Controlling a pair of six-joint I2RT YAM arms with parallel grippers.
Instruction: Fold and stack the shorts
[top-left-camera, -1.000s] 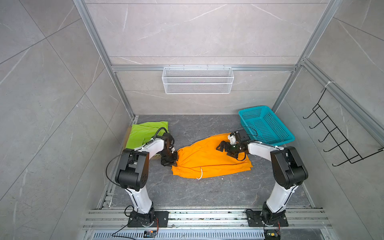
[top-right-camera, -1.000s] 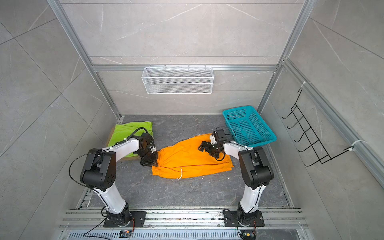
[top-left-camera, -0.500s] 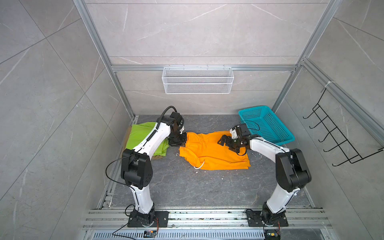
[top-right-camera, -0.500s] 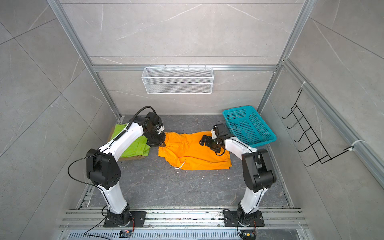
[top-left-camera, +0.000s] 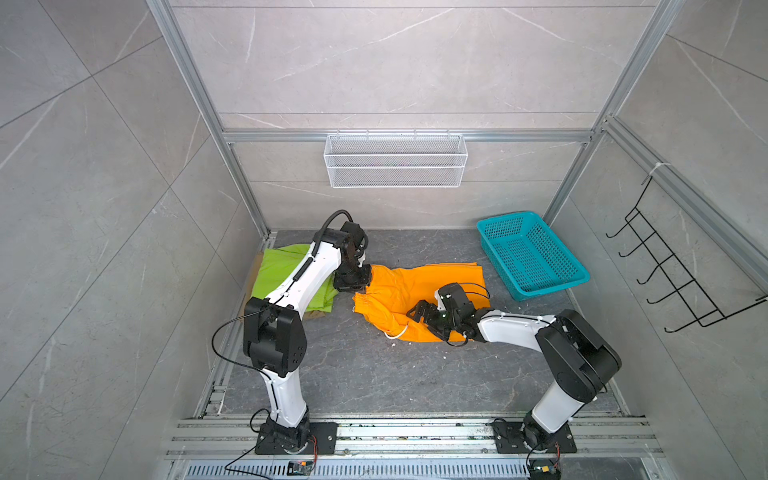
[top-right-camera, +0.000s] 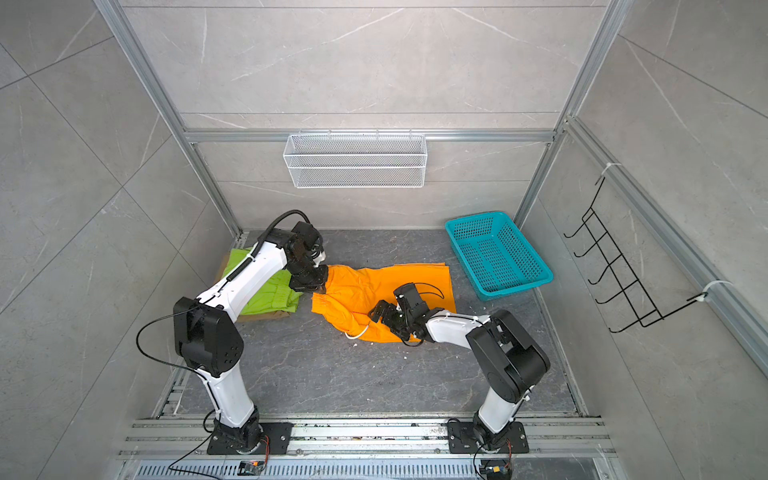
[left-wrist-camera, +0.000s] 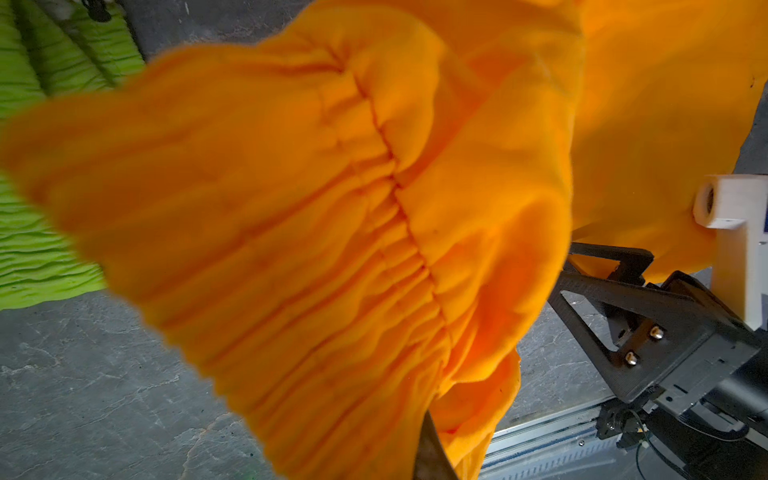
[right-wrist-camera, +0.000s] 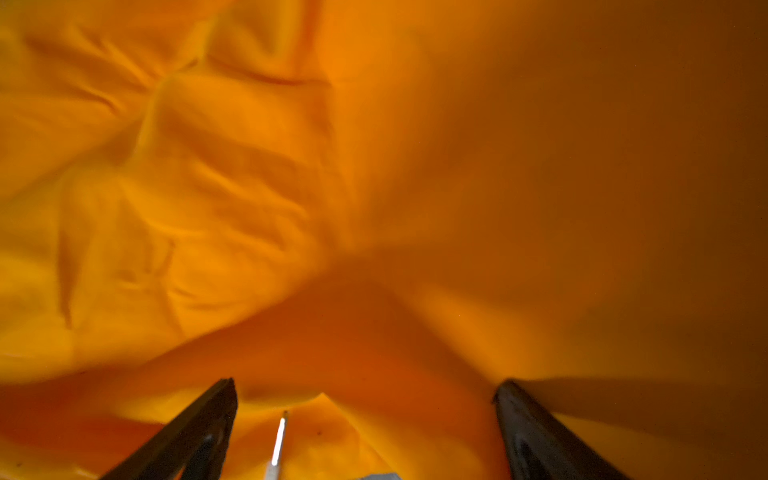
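Observation:
The orange shorts lie spread mid-floor in both top views. My left gripper is shut on the gathered waistband at their left end and holds it raised; in the left wrist view the orange shorts hang over the one finger that shows. My right gripper hovers open low over the fabric's front part, with nothing between its fingers. The lime green shorts lie folded at the left on the khaki shorts.
A teal basket stands at the back right, close to the orange shorts' far end. A white wire basket hangs on the back wall and a black hook rack on the right wall.
My left gripper carried the waistband from the front left toward the back, dragging the orange shorts. My right gripper came forward and leftward over the fabric, still open.

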